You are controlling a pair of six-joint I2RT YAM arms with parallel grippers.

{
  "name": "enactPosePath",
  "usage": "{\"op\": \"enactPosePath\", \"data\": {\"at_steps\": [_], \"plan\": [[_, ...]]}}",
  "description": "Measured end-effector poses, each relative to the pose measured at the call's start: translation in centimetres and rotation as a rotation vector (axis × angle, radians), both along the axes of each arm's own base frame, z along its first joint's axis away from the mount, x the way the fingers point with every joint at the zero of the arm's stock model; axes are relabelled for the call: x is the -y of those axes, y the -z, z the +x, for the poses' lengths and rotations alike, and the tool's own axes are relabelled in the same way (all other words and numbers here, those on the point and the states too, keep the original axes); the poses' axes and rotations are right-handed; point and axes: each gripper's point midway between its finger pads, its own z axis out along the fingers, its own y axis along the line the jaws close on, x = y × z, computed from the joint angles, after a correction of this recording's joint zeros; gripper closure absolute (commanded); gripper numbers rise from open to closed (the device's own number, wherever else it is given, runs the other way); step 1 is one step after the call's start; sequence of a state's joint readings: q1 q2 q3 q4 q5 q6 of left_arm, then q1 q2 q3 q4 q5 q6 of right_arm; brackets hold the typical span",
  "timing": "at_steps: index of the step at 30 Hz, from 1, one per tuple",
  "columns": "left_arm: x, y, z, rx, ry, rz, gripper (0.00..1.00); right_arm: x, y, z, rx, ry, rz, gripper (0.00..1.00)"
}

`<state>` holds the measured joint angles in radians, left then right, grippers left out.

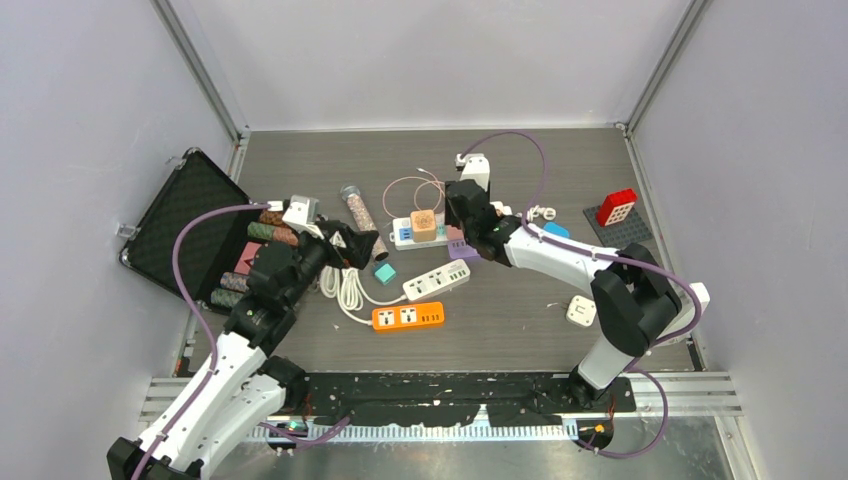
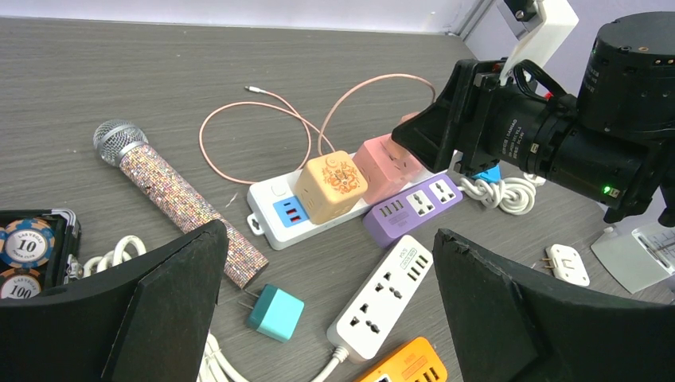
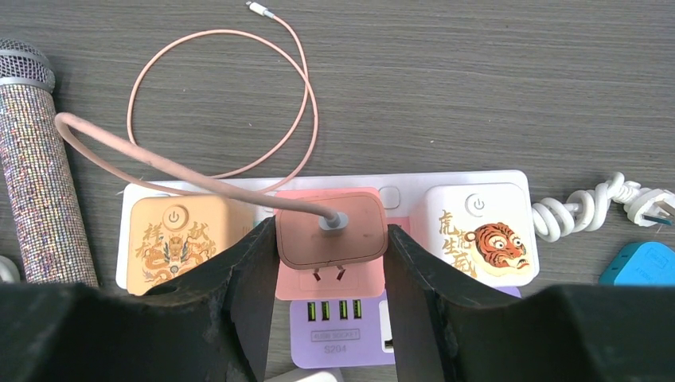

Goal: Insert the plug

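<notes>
Pink plug (image 3: 330, 239): hanging with pins showing over the pink cube (image 3: 294, 288) on the white power strip (image 3: 414, 181), between orange cube (image 3: 171, 239) and tiger cube (image 3: 477, 235).
Right gripper (image 3: 330, 248): jaws pinching the plug's sides.
Left gripper (image 2: 329, 239): jaws spreading wide, hovering left over the surface (image 1: 520, 310).

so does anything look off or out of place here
The pink plug gripped in the right hand is not seated: its two metal prongs show bare at its lower edge, above the pink adapter on the white power strip. Nothing looks spilled or broken.
</notes>
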<state>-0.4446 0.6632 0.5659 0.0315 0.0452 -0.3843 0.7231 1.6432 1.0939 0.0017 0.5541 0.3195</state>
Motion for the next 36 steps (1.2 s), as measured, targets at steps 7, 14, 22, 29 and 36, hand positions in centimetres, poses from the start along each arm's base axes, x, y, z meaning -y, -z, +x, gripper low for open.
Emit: {"op": "enactPosePath", "data": {"at_steps": [7,14,22,29,36], "plan": [[0.0,0.0,0.0,-0.001,-0.001,0.001,0.01,0.0,0.3,0.1,0.037,0.01,0.004,0.95],[-0.1,0.0,0.1,-0.001,-0.008,0.001,0.0,-0.2,0.5,-0.4,0.118,0.017,-0.032,0.95],[-0.2,0.0,0.1,-0.001,-0.012,0.001,0.0,-0.2,0.9,-1.0,0.188,0.041,-0.019,0.95],[-0.3,0.0,0.2,-0.001,-0.019,0.001,0.0,-0.1,1.0,-1.2,0.204,0.049,0.0,0.95],[-0.2,0.4,0.4,-0.013,-0.022,0.004,0.0,-0.1,1.5,-1.2,0.215,0.057,0.022,0.95]]}}
